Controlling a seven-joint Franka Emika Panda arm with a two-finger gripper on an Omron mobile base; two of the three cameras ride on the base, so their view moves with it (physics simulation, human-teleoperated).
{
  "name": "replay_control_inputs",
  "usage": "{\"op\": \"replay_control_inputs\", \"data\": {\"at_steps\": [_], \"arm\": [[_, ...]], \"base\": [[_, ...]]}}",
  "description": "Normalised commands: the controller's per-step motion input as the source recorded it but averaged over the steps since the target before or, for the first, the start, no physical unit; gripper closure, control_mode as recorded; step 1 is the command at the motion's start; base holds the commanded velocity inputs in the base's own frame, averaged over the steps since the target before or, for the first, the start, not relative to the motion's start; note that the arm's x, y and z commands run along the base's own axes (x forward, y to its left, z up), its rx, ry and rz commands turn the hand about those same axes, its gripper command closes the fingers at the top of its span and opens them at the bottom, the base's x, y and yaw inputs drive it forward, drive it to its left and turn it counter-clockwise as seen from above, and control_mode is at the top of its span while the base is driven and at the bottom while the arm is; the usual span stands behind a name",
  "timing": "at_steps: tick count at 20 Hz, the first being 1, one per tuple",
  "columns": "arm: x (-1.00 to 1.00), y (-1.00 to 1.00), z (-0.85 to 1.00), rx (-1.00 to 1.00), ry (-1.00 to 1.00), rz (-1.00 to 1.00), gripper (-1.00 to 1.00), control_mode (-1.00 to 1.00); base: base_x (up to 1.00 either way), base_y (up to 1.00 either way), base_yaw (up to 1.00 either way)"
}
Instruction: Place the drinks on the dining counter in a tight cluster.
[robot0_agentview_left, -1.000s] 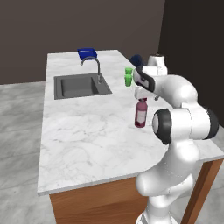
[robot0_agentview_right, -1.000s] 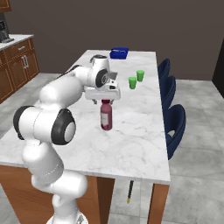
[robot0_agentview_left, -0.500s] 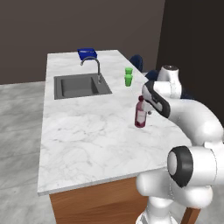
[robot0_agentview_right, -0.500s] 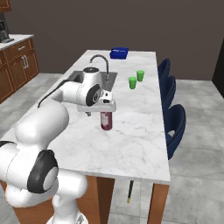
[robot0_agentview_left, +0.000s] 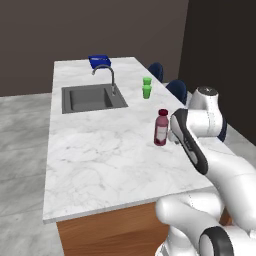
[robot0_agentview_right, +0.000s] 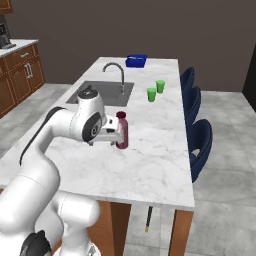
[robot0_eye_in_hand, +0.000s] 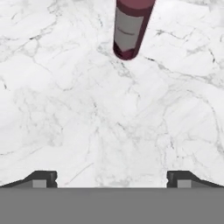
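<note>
A dark-red juice bottle (robot0_agentview_left: 161, 127) (robot0_agentview_right: 122, 130) stands upright on the white marble dining counter (robot0_agentview_left: 100, 160) (robot0_agentview_right: 150, 165), near its stool side. My gripper (robot0_eye_in_hand: 111, 179) (robot0_agentview_right: 112, 136) hovers low over the marble just short of the bottle, open, with nothing between its fingers. In the hand view the bottle (robot0_eye_in_hand: 130, 26) is at the top, well apart from the two fingertips (robot0_eye_in_hand: 41, 177).
A dark sink (robot0_agentview_left: 92, 98) with a curved faucet (robot0_agentview_left: 107, 75) is set in the far half of the counter. Two green cups (robot0_agentview_left: 146, 88) (robot0_agentview_right: 155, 90) stand beyond the bottle, and a blue tray (robot0_agentview_left: 99, 60) at the far end. Blue stools (robot0_agentview_right: 200, 145) line the right side.
The arm has swung back toward the base and the hand has come down beside the bottle. The bottle has stayed in place and the gripper has stayed open.
</note>
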Motion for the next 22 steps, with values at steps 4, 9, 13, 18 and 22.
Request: {"op": "replay_control_inputs", "data": {"at_steps": [4, 9, 13, 18, 22], "arm": [[-0.21, 0.22, 0.28, 0.05, 0.00, -0.20, -1.00, -1.00], [-0.49, 0.21, 0.07, 0.09, 0.00, -0.14, -1.00, -1.00], [-0.72, 0.27, 0.03, 0.10, 0.00, 0.00, -1.00, -1.00], [-0.76, 0.24, 0.11, 0.03, 0.01, 0.05, -1.00, -1.00], [-0.49, 0.29, 0.19, -0.02, 0.00, 0.03, -1.00, -1.00]], "base": [[0.00, 0.00, 0.00], [0.00, 0.00, 0.00], [0.00, 0.00, 0.00], [0.00, 0.00, 0.00], [0.00, 0.00, 0.00]]}}
